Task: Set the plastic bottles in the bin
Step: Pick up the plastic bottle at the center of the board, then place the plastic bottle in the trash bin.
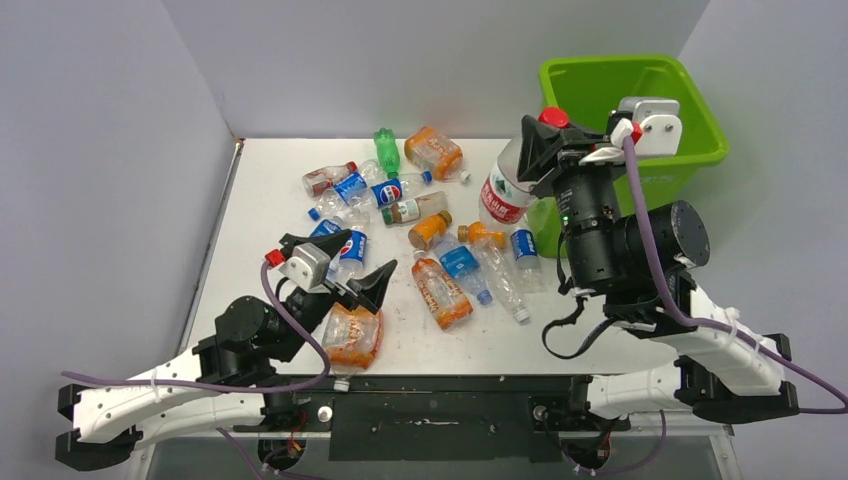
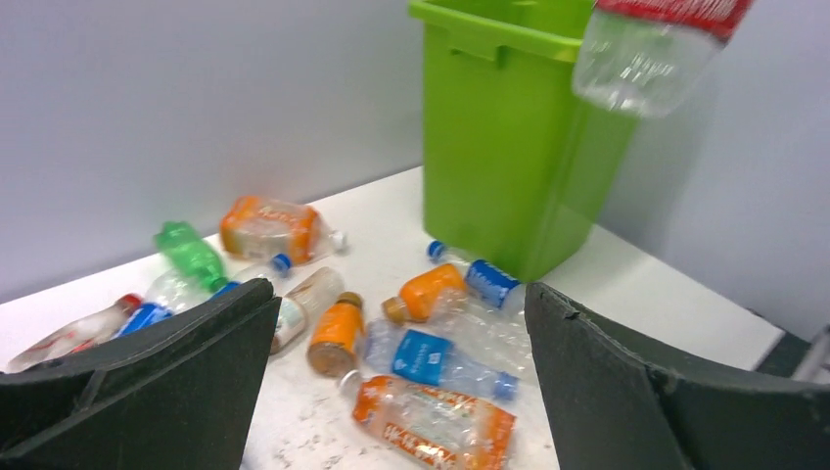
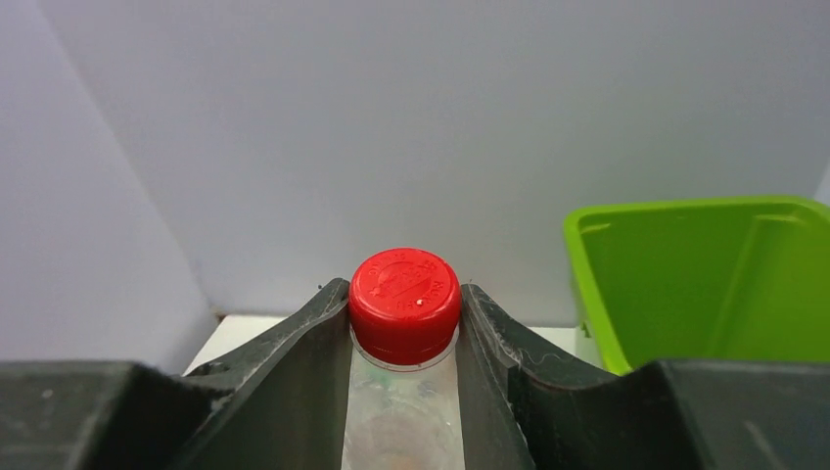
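One bottle [image 1: 505, 190], neck pinched in my right fingers [image 3: 294, 382], hangs left of the bin [image 1: 712, 150] at upper right, so I reckon releasing now would miss, left fingers [image 2: 157, 372] spread.

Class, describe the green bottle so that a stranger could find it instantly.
Start at the lime-green bin, far right on the table. Follow the back edge left past an orange-labelled bottle. Next lies the green bottle, the only green-bodied one.
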`<state>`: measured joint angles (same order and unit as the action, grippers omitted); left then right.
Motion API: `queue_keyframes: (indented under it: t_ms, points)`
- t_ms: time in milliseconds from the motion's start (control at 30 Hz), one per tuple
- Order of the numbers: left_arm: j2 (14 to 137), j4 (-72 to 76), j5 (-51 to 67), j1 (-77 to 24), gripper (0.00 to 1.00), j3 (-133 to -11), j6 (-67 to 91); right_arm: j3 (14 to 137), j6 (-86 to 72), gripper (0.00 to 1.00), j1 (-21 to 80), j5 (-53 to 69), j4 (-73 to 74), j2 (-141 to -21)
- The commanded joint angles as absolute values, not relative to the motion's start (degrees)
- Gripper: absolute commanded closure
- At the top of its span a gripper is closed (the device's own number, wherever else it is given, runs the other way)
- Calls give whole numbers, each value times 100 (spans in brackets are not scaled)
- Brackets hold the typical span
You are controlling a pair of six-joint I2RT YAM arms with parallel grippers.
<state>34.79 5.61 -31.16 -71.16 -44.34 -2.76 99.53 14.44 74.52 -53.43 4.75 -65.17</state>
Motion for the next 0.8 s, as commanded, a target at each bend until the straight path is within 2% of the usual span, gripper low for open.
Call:
queue_keyframes:
  t_ms: [0, 133, 200, 267, 367, 500, 667, 767]
  points:
    - [3256, 791, -4127, -7059, 4, -4021, -826, 10022, 3824, 95, 7380, -6288, -2725, -6698]
    - [2975, 1590, -4551, -7017, 4, -3303, -962, 11003, 4361, 95, 7290, -6111, -3092, -7326]
    - [2945, 1536, -4554, -6997, 4, -3254, -836, 12049, 4304, 95, 7004, -6028, -2432, -7985]
    - [2983, 1363, -4453, -6996, 4, -3323, -710, 13306, 3619, 95, 6306, -5755, -1115, -8714]
    - [3060, 1120, -4420, -7000, 4, -3419, -608, 13404, 2986, 95, 5491, -5510, -872, -8955]
    - [3078, 980, -4511, -7011, 4, -3458, -572, 13348, 1083, 95, 4008, -5206, 282, -9081]
    - [3051, 1064, -4494, -6989, 4, -3460, -471, 12010, -904, 95, 2732, -4489, -188, -8505]
    - [3080, 926, -4472, -6979, 4, -3531, -347, 11748, -1209, 95, 2376, -4344, -560, -8480]
